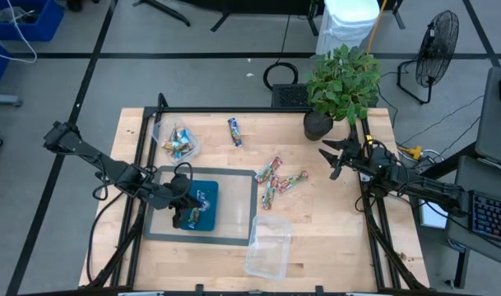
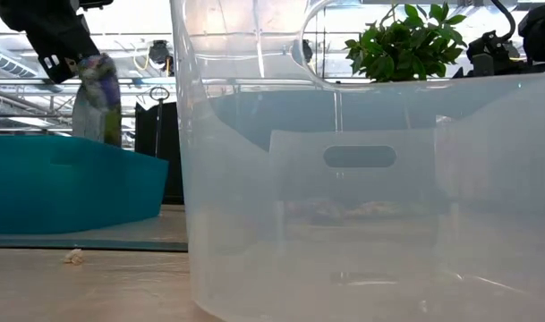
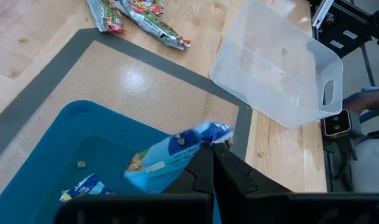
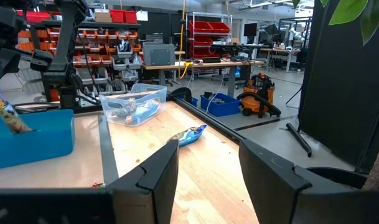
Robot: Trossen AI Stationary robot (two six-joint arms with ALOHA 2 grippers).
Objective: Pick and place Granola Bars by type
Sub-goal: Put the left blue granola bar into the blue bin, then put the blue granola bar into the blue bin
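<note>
Pinching blue bar (image 3: 170,158) by one end seam, left pincer (image 3: 213,163) pressed together, over teal tray (image 3: 65,140). Wrapper light, crinkly, slick foil; hangs limp. Grip crimped end, not middle. Right pincer (image 4: 208,165) spread, waiting near plant (image 1: 340,82).

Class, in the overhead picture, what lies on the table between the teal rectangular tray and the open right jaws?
In the high view, a cluster of red-green foil granola bars lies between the teal tray and the right gripper, on bare wood.

My left gripper (image 3: 213,163) fingertips hidden behind blue bar (image 3: 167,158); clear tub (image 2: 361,188) blocks low view; tray (image 3: 65,162) cut off.
</note>
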